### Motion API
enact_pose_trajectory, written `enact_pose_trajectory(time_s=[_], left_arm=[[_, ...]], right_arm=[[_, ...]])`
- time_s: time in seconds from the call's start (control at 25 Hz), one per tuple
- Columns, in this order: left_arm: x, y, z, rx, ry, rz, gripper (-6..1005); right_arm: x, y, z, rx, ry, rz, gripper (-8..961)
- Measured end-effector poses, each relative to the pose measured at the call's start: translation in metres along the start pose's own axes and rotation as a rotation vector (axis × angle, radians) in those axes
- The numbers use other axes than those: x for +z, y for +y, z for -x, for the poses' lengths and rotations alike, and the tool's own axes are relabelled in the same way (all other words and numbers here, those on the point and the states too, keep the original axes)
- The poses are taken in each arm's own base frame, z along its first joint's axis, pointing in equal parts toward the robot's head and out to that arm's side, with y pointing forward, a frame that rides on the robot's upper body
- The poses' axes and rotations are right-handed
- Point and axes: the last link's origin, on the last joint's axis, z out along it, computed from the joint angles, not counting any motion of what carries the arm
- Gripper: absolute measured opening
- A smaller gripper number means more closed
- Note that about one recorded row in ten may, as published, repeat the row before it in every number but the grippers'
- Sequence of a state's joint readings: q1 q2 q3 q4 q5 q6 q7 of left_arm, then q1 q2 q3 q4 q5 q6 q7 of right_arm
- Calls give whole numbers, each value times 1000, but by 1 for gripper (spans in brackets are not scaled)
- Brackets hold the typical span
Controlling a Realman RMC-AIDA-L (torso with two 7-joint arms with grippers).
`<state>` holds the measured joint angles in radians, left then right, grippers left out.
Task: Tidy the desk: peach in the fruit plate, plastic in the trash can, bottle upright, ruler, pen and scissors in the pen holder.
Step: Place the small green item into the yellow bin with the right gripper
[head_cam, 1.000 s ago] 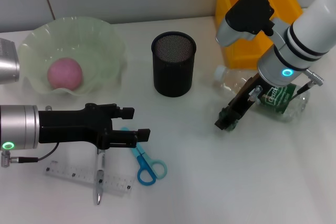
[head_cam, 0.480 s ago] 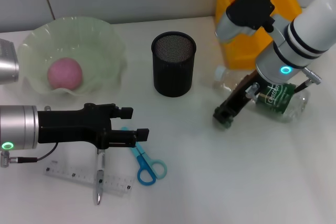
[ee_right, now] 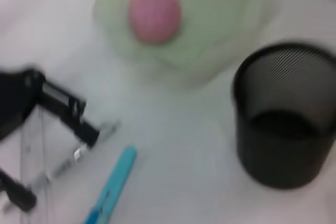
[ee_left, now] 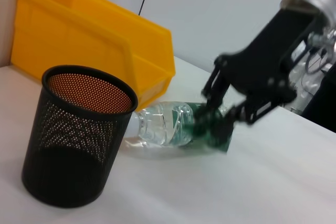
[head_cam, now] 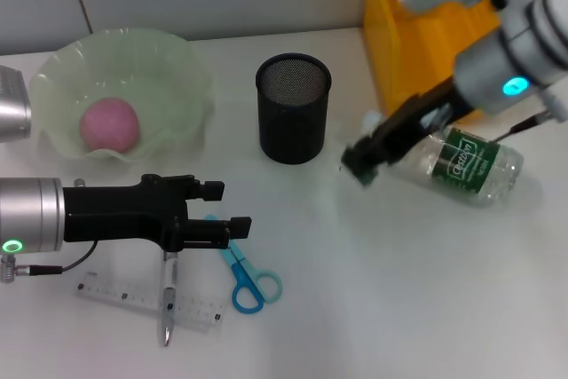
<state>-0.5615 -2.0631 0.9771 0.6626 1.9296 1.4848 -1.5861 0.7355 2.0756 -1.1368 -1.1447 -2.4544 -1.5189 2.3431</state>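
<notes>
Hovering the right gripper [head_cam: 361, 163] by the bottle [head_cam: 461, 166], fingers unreadable, probably to carry a small green object to the yellow bin; left gripper [head_cam: 222, 210] waiting spread over the scissors [head_cam: 248, 277].

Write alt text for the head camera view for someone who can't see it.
The right gripper hangs over the neck end of a clear plastic bottle lying on its side beside a yellow bin. The open left gripper hovers above a pen, ruler and blue scissors. Behind stand a black mesh pen holder and a green plate holding a peach.
</notes>
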Motion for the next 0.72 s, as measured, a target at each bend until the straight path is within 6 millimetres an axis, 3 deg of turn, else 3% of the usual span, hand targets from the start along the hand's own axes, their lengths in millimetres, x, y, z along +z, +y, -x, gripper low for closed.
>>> enact_pose_trajectory(time_s=[0.12,0.16,0.2,0.4,0.72], left_arm=[[0,0,0,1,0,1,814],[0,0,0,1,0,1,814],[0,0,0,1,0,1,814],[0,0,-1,1,0,3,814],[0,1,-1,3,0,7,814]], right_arm=[[-28,-7,1,46,-125,-14,272],[-46,-13,2,80,-222,-21,272],[-46,-13,2,80,-222,-21,272],[-83,-38,0,159,-455,-92,273],[-89,-83,-10,270,-581,-315,272]])
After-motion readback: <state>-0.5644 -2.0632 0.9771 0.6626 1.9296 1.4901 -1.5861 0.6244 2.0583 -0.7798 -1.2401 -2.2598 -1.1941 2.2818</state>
